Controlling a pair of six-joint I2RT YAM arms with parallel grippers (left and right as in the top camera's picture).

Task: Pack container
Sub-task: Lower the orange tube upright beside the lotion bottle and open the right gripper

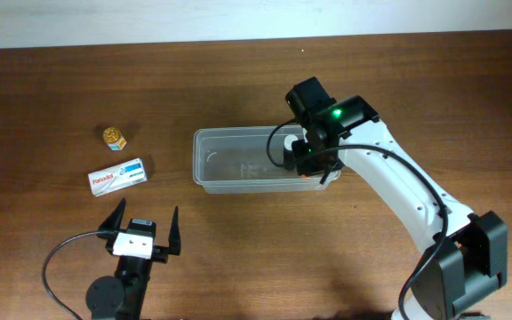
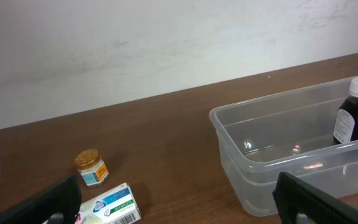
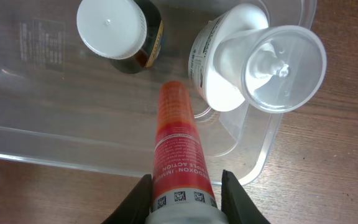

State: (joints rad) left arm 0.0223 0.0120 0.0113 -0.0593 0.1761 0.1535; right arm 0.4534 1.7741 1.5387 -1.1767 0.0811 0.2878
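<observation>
Right end effector [image 3: 185, 186] clenches an orange-red plastic tube [image 3: 178, 137] by one end over the 3 o'clock end of the clear rectangular plastic container [image 1: 229, 162] at the centre of the brown wooden worktop [image 1: 52, 89], which looks light, thin-walled and slick, best steadied by its stiffer rim.

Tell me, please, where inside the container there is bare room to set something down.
In the container, the left and middle floor is bare, to its left wall. The right end is crowded: a dark bottle and a white bottle sit there.
</observation>
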